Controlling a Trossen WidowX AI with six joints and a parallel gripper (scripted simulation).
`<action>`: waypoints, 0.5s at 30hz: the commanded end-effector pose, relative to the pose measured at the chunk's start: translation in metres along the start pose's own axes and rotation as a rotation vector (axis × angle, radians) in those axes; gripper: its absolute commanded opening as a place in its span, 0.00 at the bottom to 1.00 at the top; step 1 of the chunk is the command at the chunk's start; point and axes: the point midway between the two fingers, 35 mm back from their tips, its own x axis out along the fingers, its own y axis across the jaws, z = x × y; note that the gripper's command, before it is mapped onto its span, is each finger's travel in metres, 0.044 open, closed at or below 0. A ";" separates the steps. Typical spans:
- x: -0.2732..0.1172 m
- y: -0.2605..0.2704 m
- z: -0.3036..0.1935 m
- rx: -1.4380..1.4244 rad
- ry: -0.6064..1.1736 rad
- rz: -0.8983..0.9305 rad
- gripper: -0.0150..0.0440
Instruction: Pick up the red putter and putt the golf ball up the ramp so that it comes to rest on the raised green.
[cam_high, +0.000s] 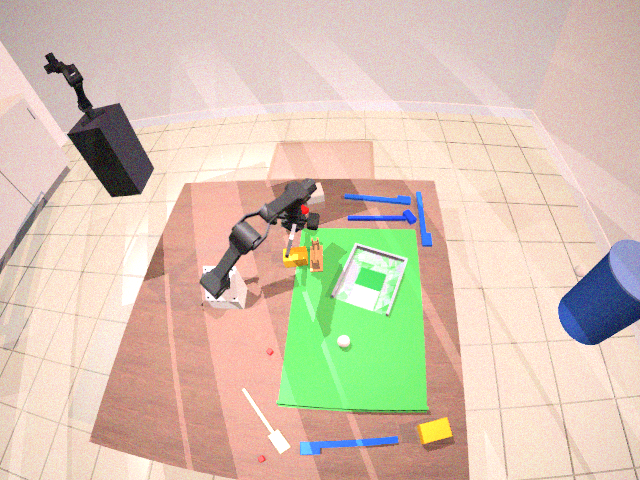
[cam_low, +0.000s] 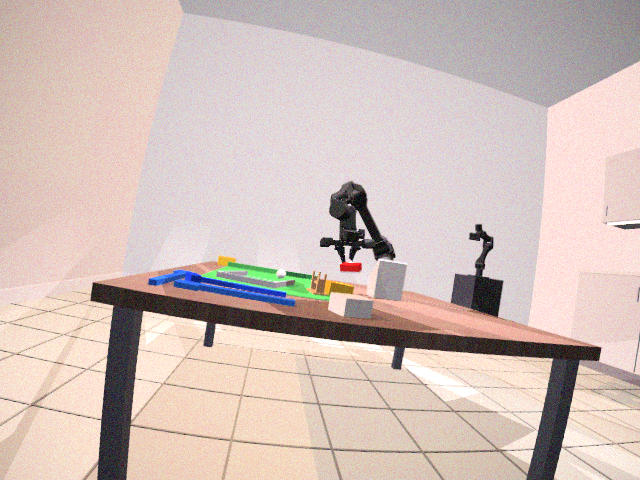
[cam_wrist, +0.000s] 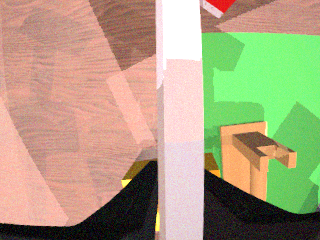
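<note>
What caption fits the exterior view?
Gripper shut on the red putter, lifted above the table.

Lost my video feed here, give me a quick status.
Gripper shut on the red putter, lifted off the table. Golf ball on the green mat, short of the ramp. Wooden rack and yellow block close below.
</note>
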 end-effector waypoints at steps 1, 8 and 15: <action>-0.015 -0.021 -0.013 0.149 -0.074 0.065 0.25; -0.025 -0.048 -0.038 0.368 -0.151 0.174 0.25; -0.038 -0.076 -0.065 0.620 -0.235 0.298 0.25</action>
